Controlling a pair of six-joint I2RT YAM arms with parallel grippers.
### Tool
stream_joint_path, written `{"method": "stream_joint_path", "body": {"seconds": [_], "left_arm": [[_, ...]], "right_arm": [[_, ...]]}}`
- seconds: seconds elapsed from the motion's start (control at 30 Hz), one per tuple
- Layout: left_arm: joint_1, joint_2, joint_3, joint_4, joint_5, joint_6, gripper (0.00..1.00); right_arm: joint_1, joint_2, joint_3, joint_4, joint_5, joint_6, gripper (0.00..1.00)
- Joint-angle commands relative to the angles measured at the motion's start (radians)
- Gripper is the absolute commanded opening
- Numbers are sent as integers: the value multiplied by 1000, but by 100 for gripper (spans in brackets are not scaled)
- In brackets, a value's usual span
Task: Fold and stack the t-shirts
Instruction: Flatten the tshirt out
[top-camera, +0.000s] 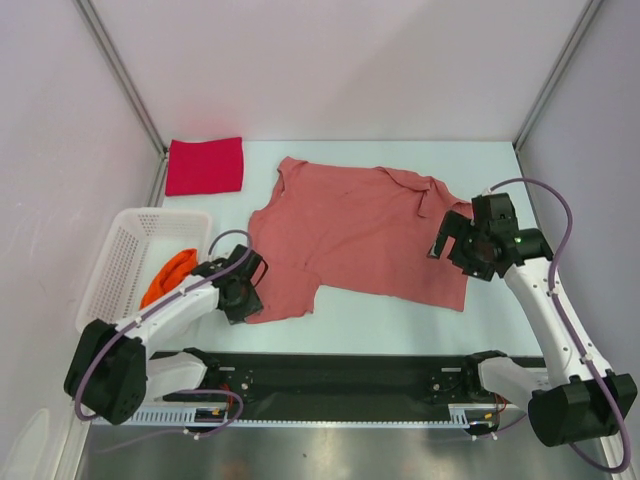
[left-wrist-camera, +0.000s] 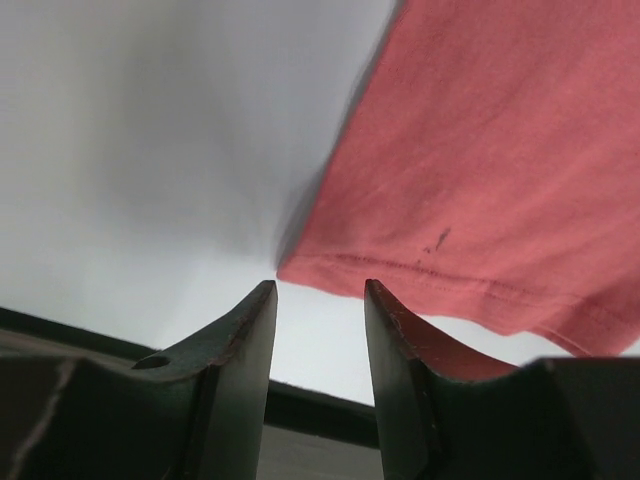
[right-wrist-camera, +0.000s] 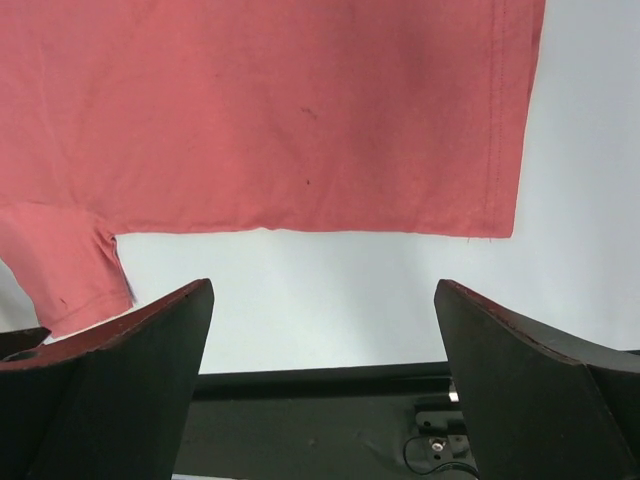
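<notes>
A big white table (top-camera: 400, 312) fills the middle of the room. On it lies the salmon-pink t-shirt (top-camera: 360, 235), spread out flat, with its neck toward the left and its bottom edge toward the right. The bottom corner at the far right is a bit bunched up.

A white basket (top-camera: 118, 262) sits at the left side of the table. The orange t-shirt (top-camera: 170, 272) is scrunched up inside it, at the near end.

The crimson red t-shirt (top-camera: 205, 165) is folded into a neat block at the far left corner, well apart from the pink one.

The left gripper (left-wrist-camera: 320, 288) is low, right at the near left corner of the pink shirt. Its fingers are partly apart, with the corner of the pink sleeve between their tips.

The right gripper (right-wrist-camera: 325, 285) hangs over the right edge of the pink shirt. Its fingers are spread wide and hold nothing.
</notes>
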Motion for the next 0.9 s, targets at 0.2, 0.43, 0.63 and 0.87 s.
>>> {"method": "stream_joint_path", "body": {"seconds": [0.2, 0.43, 0.63, 0.87], "left_arm": [[-3, 57, -63, 98, -31, -39, 43], [-2, 89, -112, 160, -19, -28, 39], [-2, 141, -74, 183, -14, 55, 4], [-2, 80, 66, 162, 52, 188, 0]], "right_arm": [[-1, -39, -2, -45, 4, 5, 100], [-15, -34, -40, -54, -9, 86, 100], [-59, -56, -152, -74, -29, 238, 99], [-143, -76, -255, -171, 61, 384, 80]]}}
